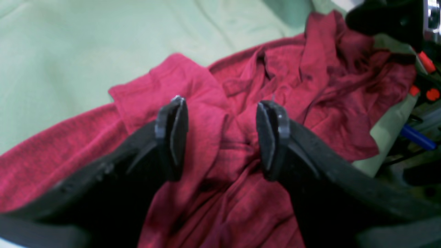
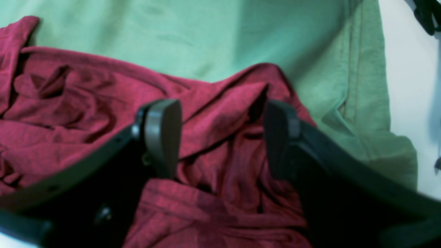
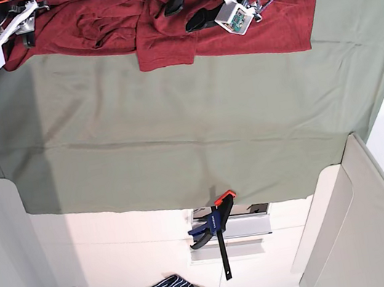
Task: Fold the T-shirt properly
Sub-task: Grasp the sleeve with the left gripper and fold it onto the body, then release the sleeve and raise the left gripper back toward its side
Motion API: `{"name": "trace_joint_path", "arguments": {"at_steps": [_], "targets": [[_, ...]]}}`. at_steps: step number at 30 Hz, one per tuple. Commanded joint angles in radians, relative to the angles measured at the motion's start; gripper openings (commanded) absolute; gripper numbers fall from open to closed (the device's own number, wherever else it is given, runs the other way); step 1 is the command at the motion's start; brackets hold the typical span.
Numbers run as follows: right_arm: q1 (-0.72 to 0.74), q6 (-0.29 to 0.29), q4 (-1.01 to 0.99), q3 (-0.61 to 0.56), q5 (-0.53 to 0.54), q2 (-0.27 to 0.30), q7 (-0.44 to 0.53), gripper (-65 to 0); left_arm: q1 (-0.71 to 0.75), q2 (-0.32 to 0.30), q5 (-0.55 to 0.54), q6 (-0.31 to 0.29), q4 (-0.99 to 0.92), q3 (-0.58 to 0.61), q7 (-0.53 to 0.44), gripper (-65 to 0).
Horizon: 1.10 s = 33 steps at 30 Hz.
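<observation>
Base: left end effector (image 3: 188, 13) angled (parted).

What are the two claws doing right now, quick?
Left gripper: open, holding nothing, above the crumpled T-shirt.
Right gripper: open wide, holding nothing, above the same shirt.

Dark red T-shirt (image 3: 157, 24), crumpled.
It lies bunched in soft folds along the sheet's far edge.
</observation>
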Motion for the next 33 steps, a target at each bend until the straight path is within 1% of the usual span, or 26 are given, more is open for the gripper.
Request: {"name": "trace_joint_path", "arguments": {"at_steps": [1,3,5,7,10,12,14,17,22,24,27,30,33], "targets": [[0.008,0.003,0.018,0.003,0.004,0.008,0.023,-27.7,-0.019,-0.002,-0.022,-0.009,0.019,-0.001,-0.049,-30.3],[0.008,0.003,0.018,0.003,0.004,0.008,0.023,-27.7,-0.050,0.003,-0.001,0.032,0.018,-0.001,-0.092,-30.3],[0.008,0.003,0.018,0.003,0.004,0.008,0.022,-27.7,-0.101,0.012,0.042,0.068,0.001,-0.001,-0.092,-30.3],[0.008,0.003,0.018,0.003,0.004,0.008,0.019,-27.7,-0.155,0.018,0.060,0.076,-0.063,0.000,-0.092,-30.3],[0.008,0.003,0.018,0.003,0.004,0.008,0.019,-27.7,-0.236,0.034,0.072,0.076,-0.220,0.018,-0.093,-30.3],[0.008,0.003,0.018,0.003,0.004,0.008,0.019,-27.7,-0.288,0.051,0.113,0.078,-0.332,0.027,-0.093,-30.3],[0.008,0.003,0.018,0.003,0.004,0.008,0.019,-27.7,-0.334,0.059,0.140,0.101,-0.426,0.026,-0.100,-30.3],[0.008,0.003,0.018,0.003,0.004,0.008,0.019,-27.7,-0.372,0.058,0.174,0.105,-0.511,0.026,-0.122,-30.3],[0.008,0.003,0.018,0.003,0.004,0.008,0.019,-27.7,-0.378,0.058,0.220,0.106,-0.525,0.044,-0.127,-30.3],[0.008,0.003,0.018,0.003,0.004,0.008,0.019,-27.7,-0.380,0.058,0.267,0.107,-0.526,0.061,-0.146,-30.3],[0.008,0.003,0.018,0.003,0.004,0.008,0.017,-27.7,-0.385,0.048,0.330,0.166,-0.526,0.098,-0.158,-30.3],[0.008,0.004,0.018,0.003,0.008,0.008,0.016,-27.7,-0.391,0.047,0.413,0.175,-0.526,0.138,-0.159,-30.3],[0.008,0.013,0.018,0.003,0.026,0.008,0.016,-27.7,-0.404,0.047,0.458,0.210,-0.526,0.196,-0.151,-30.3]]}}
